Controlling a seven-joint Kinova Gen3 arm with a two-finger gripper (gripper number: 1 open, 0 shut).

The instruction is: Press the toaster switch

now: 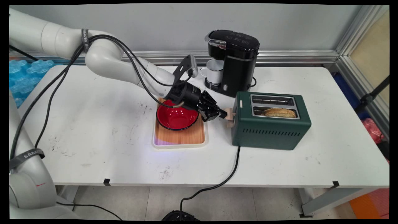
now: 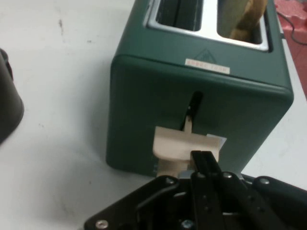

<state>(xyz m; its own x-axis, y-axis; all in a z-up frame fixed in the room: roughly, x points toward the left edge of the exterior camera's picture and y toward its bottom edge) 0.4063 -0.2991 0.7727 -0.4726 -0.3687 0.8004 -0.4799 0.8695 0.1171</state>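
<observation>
Toaster (image 1: 270, 124) holds toast (image 1: 279, 112) in its near slot; your gripper (image 1: 224, 115), fingers pressed together, touches its lever (image 2: 184, 146); red bowl (image 1: 176, 117) sits on the tray (image 1: 179, 137)

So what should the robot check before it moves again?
1. Gripper at the toaster's lever: ok, fingertips touch it.
2. Fingers shut: ok, in the hand view they look closed together.
3. Toast in the toaster: ok, in the near slot, sunk down inside.
4. Far slot empty: ok.
5. Red bowl on its tray: ok, under the wrist.
6. Toaster plugged in: cannot tell.
</observation>
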